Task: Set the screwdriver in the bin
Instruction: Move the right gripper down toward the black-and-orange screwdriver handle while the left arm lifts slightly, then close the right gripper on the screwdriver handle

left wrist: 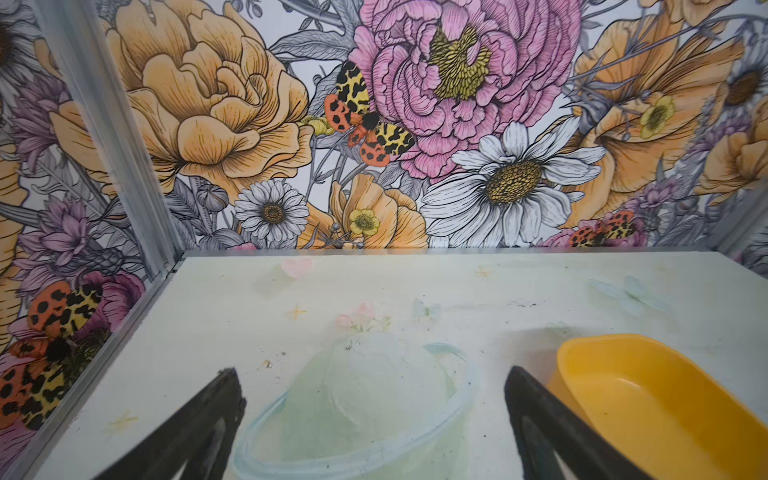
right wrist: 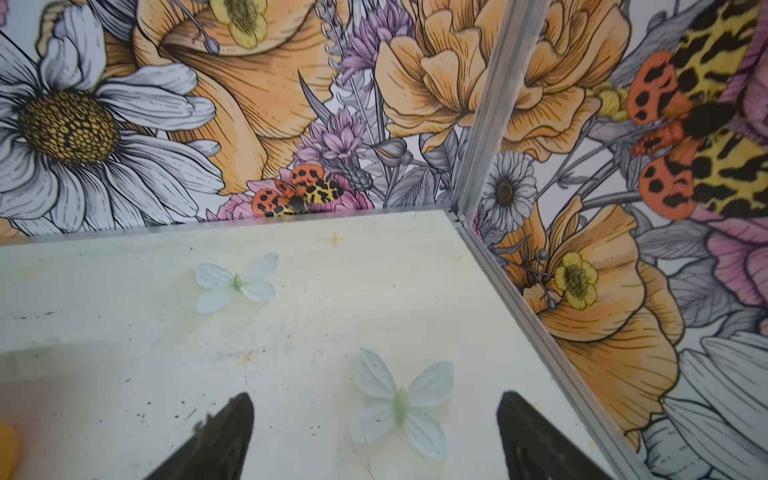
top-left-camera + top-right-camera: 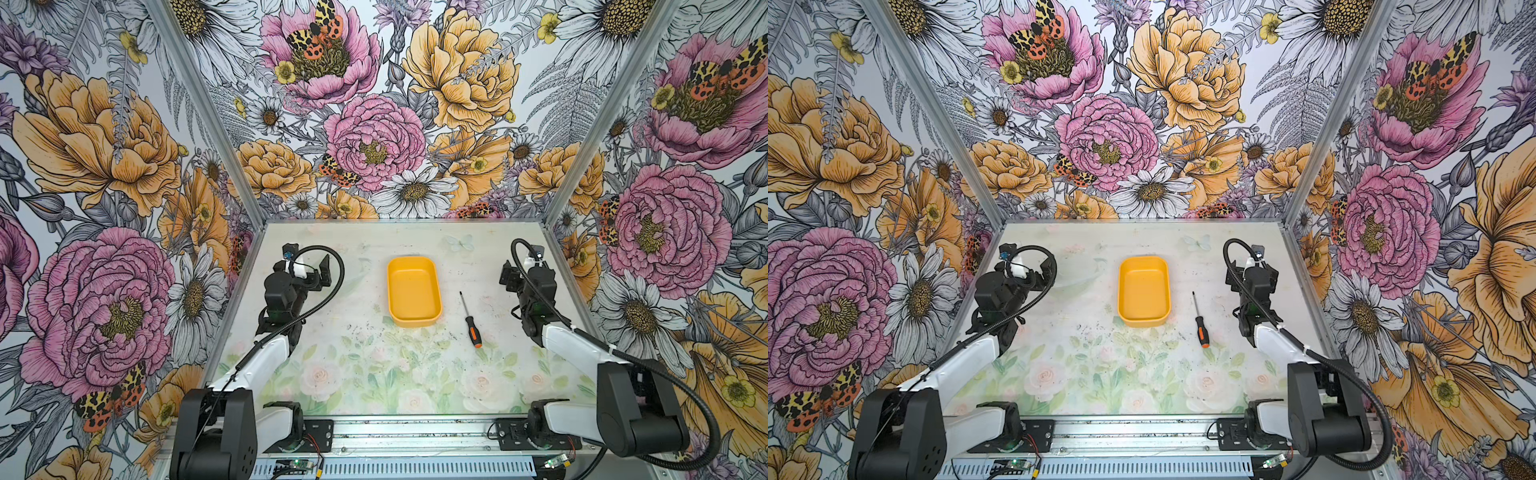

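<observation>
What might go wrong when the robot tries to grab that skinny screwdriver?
The screwdriver is thin and lies flat on the table, so the open right pincer may slip off it or roll it away. It also lies close beside the bin; a clumsy reach might bump the bin aside.

Here it is, a robot test cell in a lab. Three wall panels [image 3: 374, 124] papered with giant flowers stand in bare aluminium posts [image 1: 112, 124]. The tabletop [image 3: 374, 374] wears a pale rose print. At 6 o'clock a metal rail [image 3: 415, 436] anchors the left arm [image 3: 266, 357] and right arm [image 3: 577, 349], with loose wiring and a lit circuit board [image 3: 291, 463] below.
</observation>
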Tool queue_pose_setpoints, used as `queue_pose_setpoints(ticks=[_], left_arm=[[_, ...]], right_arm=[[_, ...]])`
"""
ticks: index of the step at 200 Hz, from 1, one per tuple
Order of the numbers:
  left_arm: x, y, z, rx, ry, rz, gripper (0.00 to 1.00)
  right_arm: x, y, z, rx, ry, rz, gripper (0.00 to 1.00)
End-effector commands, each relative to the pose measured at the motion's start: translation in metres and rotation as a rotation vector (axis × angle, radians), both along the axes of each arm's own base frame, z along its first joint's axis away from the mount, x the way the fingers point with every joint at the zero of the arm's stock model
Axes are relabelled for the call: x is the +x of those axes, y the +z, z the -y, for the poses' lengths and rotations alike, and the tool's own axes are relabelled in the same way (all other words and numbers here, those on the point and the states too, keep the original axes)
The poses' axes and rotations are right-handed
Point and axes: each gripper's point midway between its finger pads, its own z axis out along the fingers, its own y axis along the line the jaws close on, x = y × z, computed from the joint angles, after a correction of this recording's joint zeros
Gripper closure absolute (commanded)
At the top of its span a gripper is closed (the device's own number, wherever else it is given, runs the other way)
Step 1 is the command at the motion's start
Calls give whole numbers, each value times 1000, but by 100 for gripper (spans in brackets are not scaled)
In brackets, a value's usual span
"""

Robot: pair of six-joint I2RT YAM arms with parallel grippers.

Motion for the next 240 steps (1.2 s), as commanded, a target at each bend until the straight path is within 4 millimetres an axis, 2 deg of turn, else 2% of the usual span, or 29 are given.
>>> queue_pose_setpoints(ticks=[1, 20, 40, 80, 118, 150, 187, 240], left_arm=[[-16, -31, 34, -86, -124, -175, 1], [-25, -35, 51, -122, -156, -211, 1], [-32, -43, 62, -207, -171, -254, 1], [-41, -72, 81, -341, -203, -410, 1], [-50, -88, 98, -358, -214, -474, 1], [-59, -98, 106, -373, -229, -509, 1], [-70, -95, 111, -378, -268, -515, 1], [-76, -93, 109, -364, -261, -532, 1]], right_arm=[[-20, -17, -26, 122, 101, -194, 6], [-31, -22, -60, 251, 228, -290, 6], [-48, -38, -91, 343, 303, -409, 4], [-87, -87, -127, 488, 310, -584, 4], [-109, -117, -140, 471, 269, -666, 5], [-116, -138, -143, 407, 230, -728, 7], [-120, -151, -141, 338, 187, -788, 9], [-121, -162, -139, 279, 161, -838, 12]])
